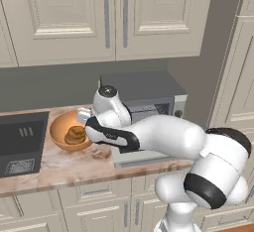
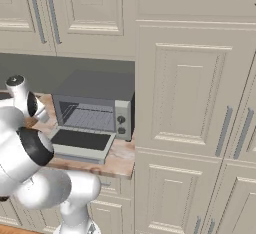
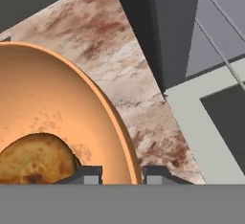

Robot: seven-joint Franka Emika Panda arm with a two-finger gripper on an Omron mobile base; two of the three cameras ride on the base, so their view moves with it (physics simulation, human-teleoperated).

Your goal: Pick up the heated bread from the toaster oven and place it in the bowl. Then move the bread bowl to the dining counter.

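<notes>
One relation governed the coming move, namely how the round, smooth orange-tan bowl (image 1: 67, 129) sat against the two-finger gripper (image 1: 91, 125) of the white arm. In the left base view the bowl rested on the brown-and-cream marbled stone counter (image 1: 74, 164), between the dark sink (image 1: 20, 144) and the grey boxy toaster oven (image 1: 149, 102), with the golden-brown lump of bread (image 1: 76, 135) already lying inside it; the hand hung low at the bowl's oven-side rim, so the bowl's centre lay from the gripper toward the sink, and the fingers themselves were masked by the wrist. In the right base view the oven (image 2: 95, 105) stood with its glass-paned door (image 2: 80, 143) dropped flat and its wire rack bare, which suggested the first half of the task was done and that the bowl now had to be grasped for carrying. In the hand view the two dark finger tips (image 3: 86, 174) rose on either side of the bowl's rim (image 3: 112, 122), one over the inside, one over the counter (image 3: 119, 60), with the bread (image 3: 36, 158) just inward of the inner tip; the jaws stood narrow and straddled the wall, but whether the pads actually pressed on it I could not tell.
</notes>
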